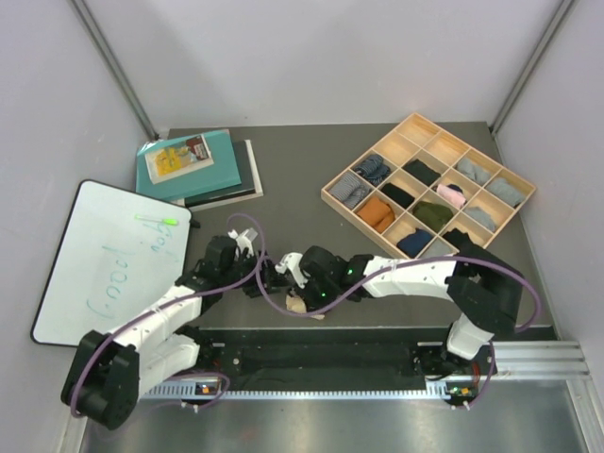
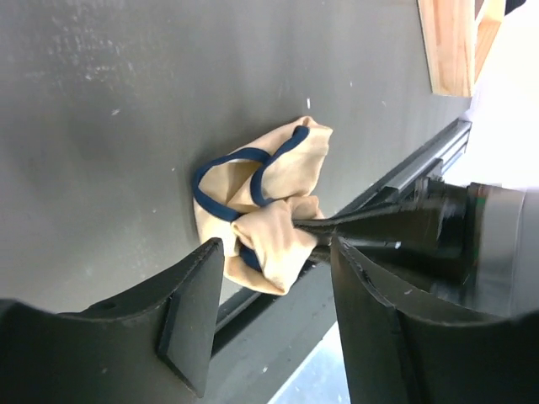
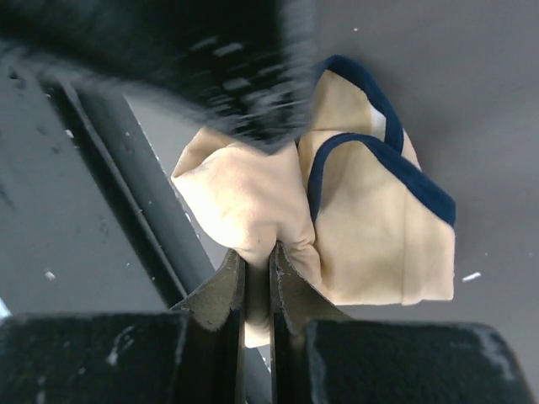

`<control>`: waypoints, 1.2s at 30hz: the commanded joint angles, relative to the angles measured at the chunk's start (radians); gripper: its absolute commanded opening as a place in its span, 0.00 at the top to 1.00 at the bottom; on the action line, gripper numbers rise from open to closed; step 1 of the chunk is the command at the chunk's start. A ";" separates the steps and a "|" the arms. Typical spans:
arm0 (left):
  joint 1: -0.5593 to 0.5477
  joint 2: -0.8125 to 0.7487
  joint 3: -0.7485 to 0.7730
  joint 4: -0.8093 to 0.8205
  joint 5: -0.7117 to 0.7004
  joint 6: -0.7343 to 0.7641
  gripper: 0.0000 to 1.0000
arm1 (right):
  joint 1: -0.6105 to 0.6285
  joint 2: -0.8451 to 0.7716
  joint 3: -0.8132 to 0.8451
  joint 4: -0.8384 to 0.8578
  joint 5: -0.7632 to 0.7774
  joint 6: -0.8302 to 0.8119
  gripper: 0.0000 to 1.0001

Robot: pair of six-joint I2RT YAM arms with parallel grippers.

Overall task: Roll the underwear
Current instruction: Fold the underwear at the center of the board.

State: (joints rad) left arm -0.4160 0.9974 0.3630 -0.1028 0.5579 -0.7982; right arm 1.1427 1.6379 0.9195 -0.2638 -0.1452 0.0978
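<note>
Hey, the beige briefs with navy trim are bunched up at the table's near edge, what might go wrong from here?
The right gripper pinches only one small fold of the beige cloth briefs with navy edging; pulling may unravel the bundle. The bundle is close to the metal rail along the near edge, so it might snag or slip off.
</note>
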 commanded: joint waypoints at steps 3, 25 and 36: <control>-0.038 -0.065 -0.087 0.135 -0.030 0.007 0.40 | -0.099 0.053 0.065 -0.046 -0.290 -0.001 1.00; -0.283 0.115 -0.081 0.330 -0.199 0.056 0.42 | -0.261 0.226 0.130 -0.055 -0.539 -0.023 1.00; -0.299 0.116 -0.068 0.357 -0.305 0.093 0.43 | -0.264 0.263 0.133 -0.049 -0.587 -0.033 1.00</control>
State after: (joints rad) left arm -0.7094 1.1126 0.2600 0.1726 0.3218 -0.7326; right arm 0.8734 1.8561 1.0363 -0.3351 -0.7391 0.0990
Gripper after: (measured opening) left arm 0.569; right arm 0.056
